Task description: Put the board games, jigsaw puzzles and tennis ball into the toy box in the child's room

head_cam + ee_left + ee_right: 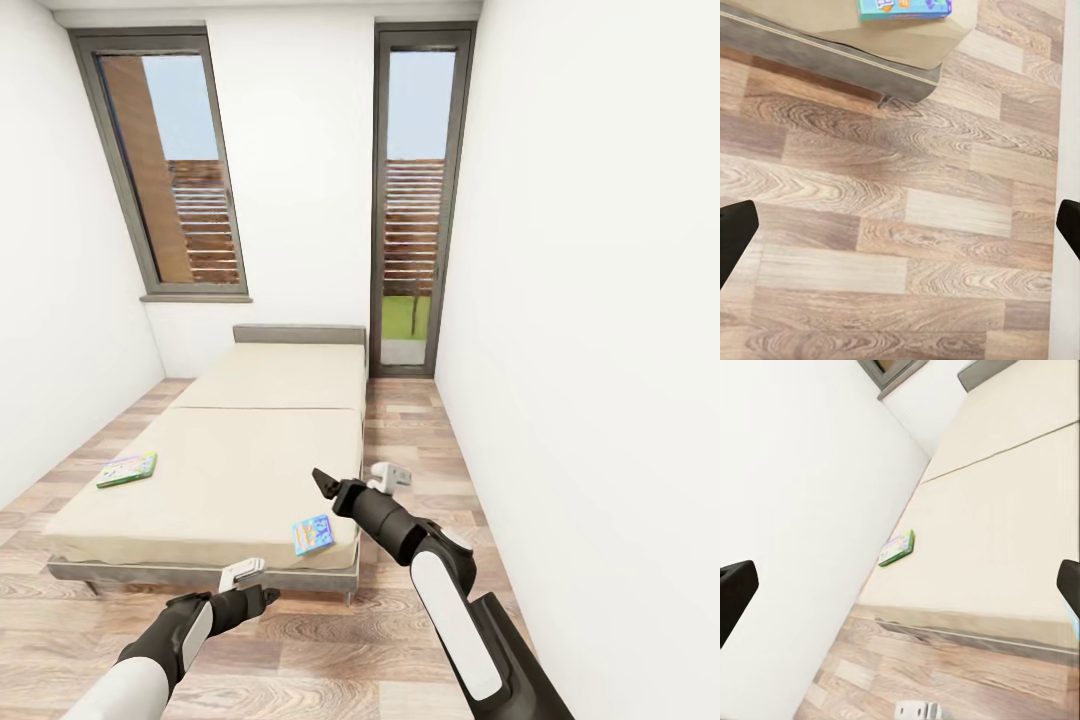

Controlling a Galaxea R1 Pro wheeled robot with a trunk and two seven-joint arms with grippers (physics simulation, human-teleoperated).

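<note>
Your right gripper point(322, 481) hangs with its dark fingers spread and nothing between them, just off the near right corner of the bed point(240, 450), above the wood-plank floor point(400, 420). The small blue board game point(312, 534) lies flat on that same corner of the mattress, just below and beside the right gripper, not touching it. Your left gripper point(268, 596) sits low over the floor in front of the bed's dark grey frame, fingers parted and empty; its wrist view catches the blue box point(904, 8) at the mattress edge. The green-edged board game point(127, 468) rests flat near the bed's far left edge, well apart from both grippers. The mattress is smooth, matte beige; the floor shows swirling grain.
</note>
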